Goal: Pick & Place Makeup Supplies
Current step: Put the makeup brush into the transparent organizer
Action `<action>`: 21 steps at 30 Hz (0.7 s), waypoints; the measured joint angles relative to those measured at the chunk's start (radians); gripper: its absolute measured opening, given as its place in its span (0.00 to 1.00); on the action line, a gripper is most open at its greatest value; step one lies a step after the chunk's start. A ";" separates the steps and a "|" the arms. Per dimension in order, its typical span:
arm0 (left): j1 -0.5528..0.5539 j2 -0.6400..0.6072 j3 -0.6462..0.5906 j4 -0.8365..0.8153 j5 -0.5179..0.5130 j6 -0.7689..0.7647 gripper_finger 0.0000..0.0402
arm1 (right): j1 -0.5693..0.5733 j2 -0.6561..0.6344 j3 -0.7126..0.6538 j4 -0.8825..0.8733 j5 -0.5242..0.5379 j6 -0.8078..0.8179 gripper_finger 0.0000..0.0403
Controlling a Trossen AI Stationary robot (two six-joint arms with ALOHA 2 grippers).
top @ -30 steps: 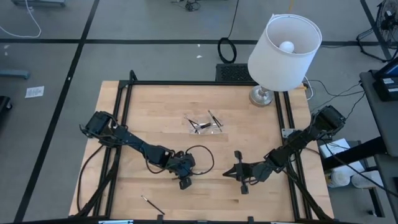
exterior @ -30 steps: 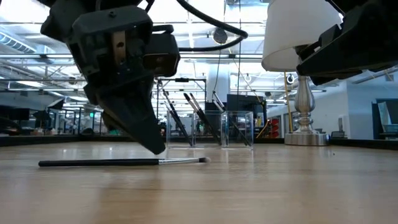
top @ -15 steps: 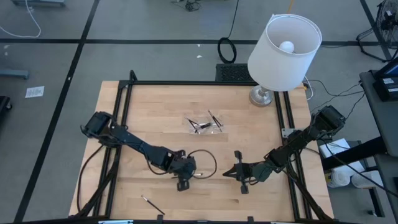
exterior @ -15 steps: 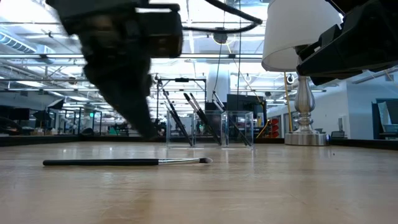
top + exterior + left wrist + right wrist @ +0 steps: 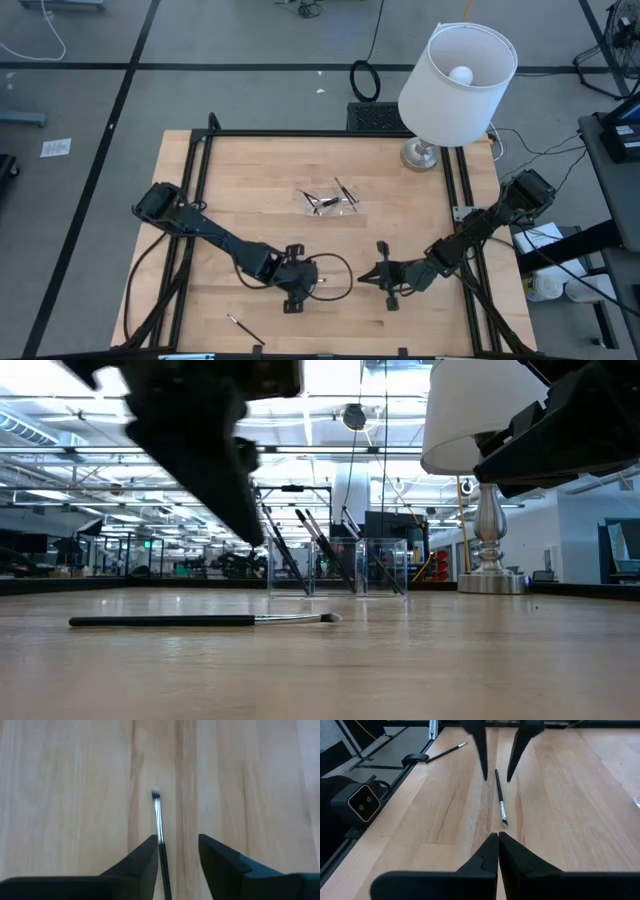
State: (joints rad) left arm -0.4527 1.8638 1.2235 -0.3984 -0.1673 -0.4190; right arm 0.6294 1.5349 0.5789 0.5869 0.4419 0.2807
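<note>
A thin dark makeup brush (image 5: 499, 795) with a silvery end lies flat on the wooden table (image 5: 230, 210); it also shows in the low view (image 5: 200, 620). My left gripper (image 5: 177, 847) hangs open above it, one finger on each side of the brush's handle (image 5: 160, 840), clear of it. My right gripper (image 5: 498, 837) is shut and points along the brush from its bristle end, touching nothing. Another brush (image 5: 243, 327) lies near the table's near edge. Several more brushes stand leaning in a clear tray (image 5: 330, 200).
A lamp (image 5: 455, 75) with a white shade stands at the table's far right corner. A black cable (image 5: 335, 275) loops beside my left wrist. Black rails (image 5: 200, 200) run along the table's left and right sides.
My left gripper has risen from just above the brush to well clear of the table and has rolled about its own line. The brush stays lying flat on the table. My right gripper has kept still.
</note>
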 joint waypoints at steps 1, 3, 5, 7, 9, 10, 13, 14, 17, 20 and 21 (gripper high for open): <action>0.005 0.012 0.014 0.003 0.001 0.012 0.39 | -0.001 0.000 0.000 0.000 0.000 0.004 0.00; 0.015 0.047 0.048 -0.006 0.016 0.030 0.42 | -0.006 0.000 0.000 0.000 0.001 0.007 0.00; 0.026 0.099 0.102 -0.018 0.035 0.054 0.43 | -0.008 0.000 0.000 0.000 0.001 0.007 0.00; 0.034 0.155 0.163 -0.072 0.037 0.089 0.43 | -0.008 0.000 0.000 0.000 0.001 0.007 0.00; 0.043 0.214 0.231 -0.132 0.034 0.117 0.44 | -0.008 0.000 0.000 -0.004 0.000 0.007 0.00; 0.048 0.238 0.260 -0.165 0.028 0.122 0.44 | -0.008 0.000 0.000 -0.004 -0.001 0.007 0.00; 0.063 0.294 0.339 -0.246 0.010 0.123 0.44 | -0.006 0.000 0.000 -0.011 -0.002 0.021 0.00; 0.069 0.306 0.357 -0.260 0.010 0.123 0.44 | -0.006 0.000 0.000 -0.016 -0.002 0.024 0.00; 0.079 0.325 0.389 -0.292 0.011 0.125 0.44 | -0.006 0.000 0.000 -0.038 -0.002 0.029 0.00; 0.090 0.325 0.390 -0.294 0.024 0.126 0.44 | -0.006 0.000 0.000 -0.060 -0.002 0.049 0.00; 0.093 0.325 0.390 -0.296 0.030 0.125 0.44 | -0.006 0.000 0.000 -0.063 -0.002 0.052 0.00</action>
State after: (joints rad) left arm -0.3598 2.1891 1.6131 -0.6946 -0.1377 -0.2935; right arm 0.6231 1.5349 0.5785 0.5237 0.4400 0.3326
